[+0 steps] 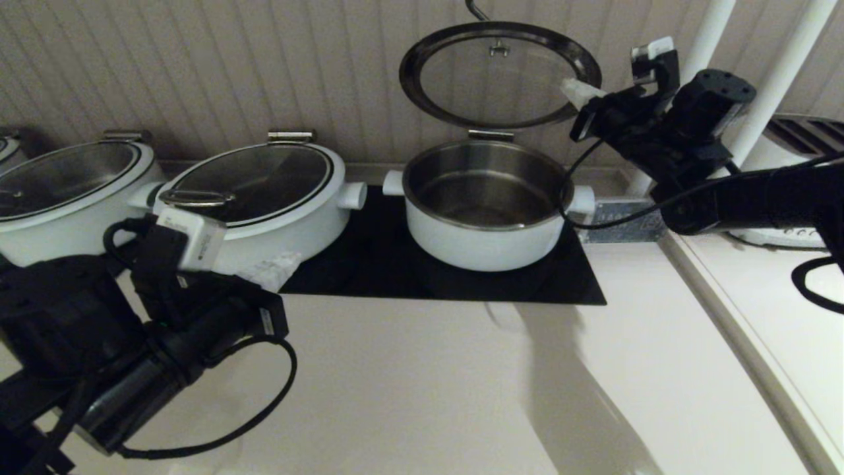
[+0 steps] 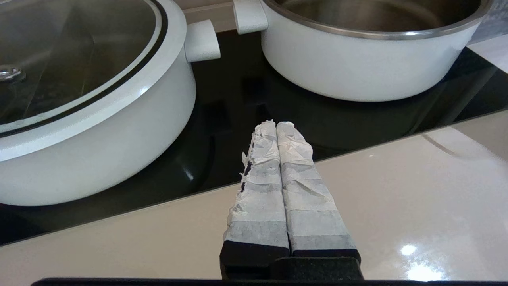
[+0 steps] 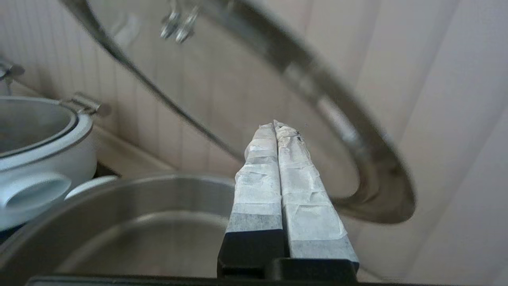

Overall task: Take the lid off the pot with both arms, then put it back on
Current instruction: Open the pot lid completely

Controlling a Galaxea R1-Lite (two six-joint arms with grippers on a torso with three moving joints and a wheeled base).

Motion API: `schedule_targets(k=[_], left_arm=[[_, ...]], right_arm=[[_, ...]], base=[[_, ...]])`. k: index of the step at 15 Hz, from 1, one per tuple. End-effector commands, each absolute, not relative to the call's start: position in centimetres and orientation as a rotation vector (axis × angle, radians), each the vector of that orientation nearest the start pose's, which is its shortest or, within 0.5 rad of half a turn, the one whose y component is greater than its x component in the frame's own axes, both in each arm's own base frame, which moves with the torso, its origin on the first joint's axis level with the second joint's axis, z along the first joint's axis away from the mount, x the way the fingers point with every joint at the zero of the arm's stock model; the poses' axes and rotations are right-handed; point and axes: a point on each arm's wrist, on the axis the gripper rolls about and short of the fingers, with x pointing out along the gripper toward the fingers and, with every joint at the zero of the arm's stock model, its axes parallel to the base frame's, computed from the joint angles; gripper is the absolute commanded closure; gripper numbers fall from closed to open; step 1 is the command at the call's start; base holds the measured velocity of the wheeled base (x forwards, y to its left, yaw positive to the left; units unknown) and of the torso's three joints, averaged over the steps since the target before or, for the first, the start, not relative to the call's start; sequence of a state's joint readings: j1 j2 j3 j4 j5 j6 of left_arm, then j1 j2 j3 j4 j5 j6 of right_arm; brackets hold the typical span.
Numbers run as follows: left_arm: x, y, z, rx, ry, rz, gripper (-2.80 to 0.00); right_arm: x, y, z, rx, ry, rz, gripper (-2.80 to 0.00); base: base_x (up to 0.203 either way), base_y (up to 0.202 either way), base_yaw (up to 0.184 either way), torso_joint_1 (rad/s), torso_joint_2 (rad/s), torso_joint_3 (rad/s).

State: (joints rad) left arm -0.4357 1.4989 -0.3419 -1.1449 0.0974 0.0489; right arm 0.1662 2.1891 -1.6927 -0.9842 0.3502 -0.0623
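The pot (image 1: 484,237) stands open on the black cooktop (image 1: 369,270), its steel bowl empty. The lid (image 1: 494,82) stands tilted up above the pot's back rim, leaning towards the wall, its wire handle at the top. My right gripper (image 1: 579,91) is shut, with nothing between its fingers, and its taped tips are at the lid's right rim. In the right wrist view the gripper (image 3: 276,125) has the lid's rim (image 3: 369,159) just beyond it and the pot (image 3: 119,206) below. My left gripper (image 1: 273,269) is shut and empty, low at the cooktop's front left edge (image 2: 276,125), apart from the pot (image 2: 357,71).
A wider white pot with a glass lid (image 1: 264,191) stands left of the pot, close to my left arm, and another (image 1: 59,191) is at the far left. White posts (image 1: 771,86) and a white appliance (image 1: 784,237) are at the right. The beige counter (image 1: 428,382) lies in front.
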Motion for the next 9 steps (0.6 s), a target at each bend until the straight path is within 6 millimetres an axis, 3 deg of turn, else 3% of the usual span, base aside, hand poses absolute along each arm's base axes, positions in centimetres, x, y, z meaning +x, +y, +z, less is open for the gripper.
schedule_targets(k=[1,9], left_arm=[[20.1,-9.1,16.9,0.05,-0.002,-0.338,0.0],[20.0,-9.1,17.0,0.051,-0.007,-0.337,0.0]], right_arm=[[44.3,8.3,26.9,-0.106,-0.491,0.502,0.0],[41.6,7.8,27.7,-0.106,-0.468,0.51,0.0]], base=[[0.0,0.0,0.0,0.0,0.0,0.0],[0.0,0.0,0.0,0.0,0.0,0.0]])
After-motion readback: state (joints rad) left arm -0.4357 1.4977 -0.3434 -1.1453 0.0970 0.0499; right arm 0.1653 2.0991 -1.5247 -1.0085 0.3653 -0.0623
